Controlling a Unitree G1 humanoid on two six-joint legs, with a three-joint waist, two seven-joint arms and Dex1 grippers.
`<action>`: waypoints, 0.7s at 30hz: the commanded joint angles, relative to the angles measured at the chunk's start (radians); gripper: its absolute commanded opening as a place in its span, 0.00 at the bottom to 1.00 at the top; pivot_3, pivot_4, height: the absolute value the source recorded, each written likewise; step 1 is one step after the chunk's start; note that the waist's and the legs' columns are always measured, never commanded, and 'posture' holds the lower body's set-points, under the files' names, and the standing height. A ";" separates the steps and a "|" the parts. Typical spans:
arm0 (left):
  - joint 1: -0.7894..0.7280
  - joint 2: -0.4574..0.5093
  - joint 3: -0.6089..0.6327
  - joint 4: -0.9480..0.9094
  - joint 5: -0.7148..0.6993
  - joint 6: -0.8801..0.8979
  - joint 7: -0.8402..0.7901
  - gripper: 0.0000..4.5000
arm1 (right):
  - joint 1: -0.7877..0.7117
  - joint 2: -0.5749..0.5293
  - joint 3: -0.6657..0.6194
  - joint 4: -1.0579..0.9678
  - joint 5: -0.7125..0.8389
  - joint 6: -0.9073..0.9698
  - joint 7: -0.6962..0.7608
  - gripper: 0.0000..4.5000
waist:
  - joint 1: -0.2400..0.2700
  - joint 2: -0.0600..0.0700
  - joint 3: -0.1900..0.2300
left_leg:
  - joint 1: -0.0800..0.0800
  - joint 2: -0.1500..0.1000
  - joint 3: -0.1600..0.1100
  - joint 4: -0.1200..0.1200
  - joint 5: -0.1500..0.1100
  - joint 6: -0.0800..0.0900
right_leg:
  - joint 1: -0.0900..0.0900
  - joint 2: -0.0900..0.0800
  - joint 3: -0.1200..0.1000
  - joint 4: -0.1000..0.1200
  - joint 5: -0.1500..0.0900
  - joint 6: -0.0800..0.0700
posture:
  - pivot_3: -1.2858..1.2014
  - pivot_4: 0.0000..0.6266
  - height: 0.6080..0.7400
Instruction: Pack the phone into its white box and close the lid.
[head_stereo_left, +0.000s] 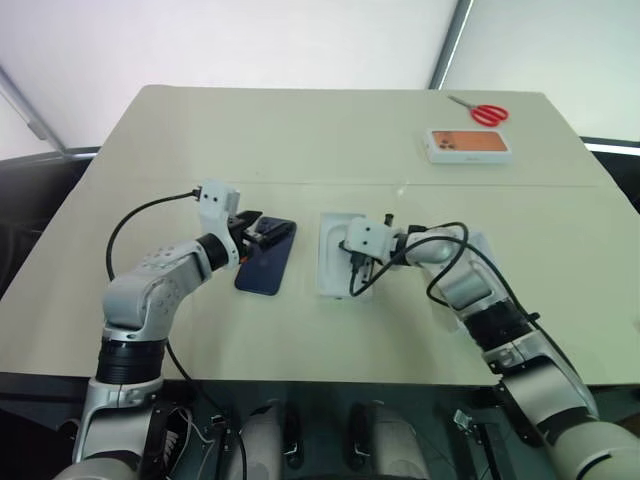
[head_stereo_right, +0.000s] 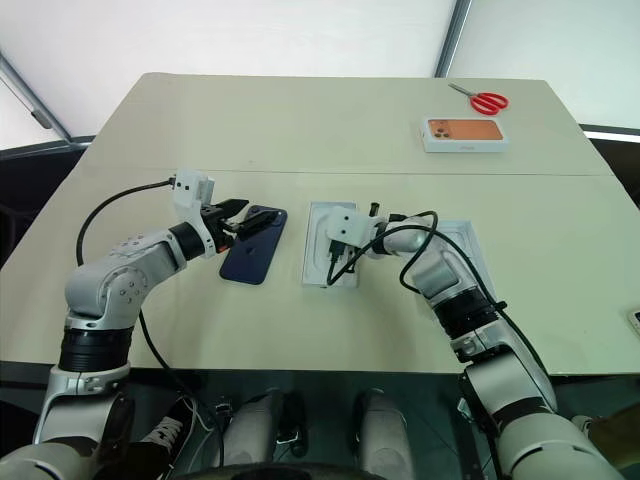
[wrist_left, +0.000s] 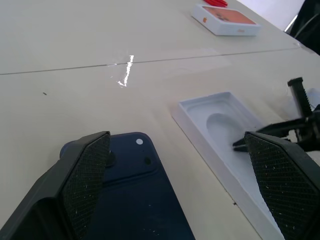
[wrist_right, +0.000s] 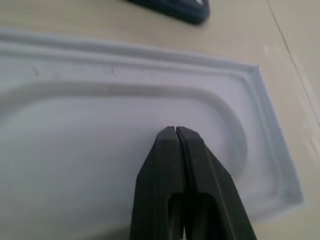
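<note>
Right gripper (wrist_right: 176, 131) fingers were pressed together, tips over the recessed floor of the white insert tray (head_stereo_right: 322, 240). Left gripper (head_stereo_right: 232, 220) fingers were spread wide, holding nothing, over the phone (head_stereo_right: 252, 258) (dark blue, flat on the table (head_stereo_right: 300, 130), just beside the tray).

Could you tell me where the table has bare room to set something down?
The far half of the table, left of the scissors and printed box, is bare. The middle is crowded: phone, white box, both grippers.
</note>
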 joint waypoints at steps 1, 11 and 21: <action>-0.017 -0.002 0.008 -0.023 0.007 -0.011 0.002 1.00 | 0.006 0.005 0.003 -0.007 -0.013 -0.002 -0.014 0.01 | 0.000 0.000 0.000 | 0.000 0.000 0.000 0.000 0.000 0.000 | 0.000 0.000 0.000 0.000 0.000 0.000 | 0.52 0.24 0.98; -0.005 0.024 0.022 -0.012 0.016 -0.021 -0.029 1.00 | -0.015 -0.073 -0.056 -0.093 0.085 0.051 0.114 0.01 | 0.001 0.000 0.000 | 0.000 0.000 0.000 0.000 0.000 0.000 | 0.000 0.000 0.000 0.000 0.000 0.000 | 0.52 0.24 0.98; -0.023 0.112 0.076 0.066 0.003 0.030 -0.062 1.00 | 0.004 -0.006 -0.016 -0.041 0.027 0.025 0.029 0.01 | -0.001 0.000 0.000 | 0.000 0.000 0.000 0.000 0.000 0.000 | 0.000 0.000 0.000 0.000 0.000 0.000 | 0.52 0.24 0.98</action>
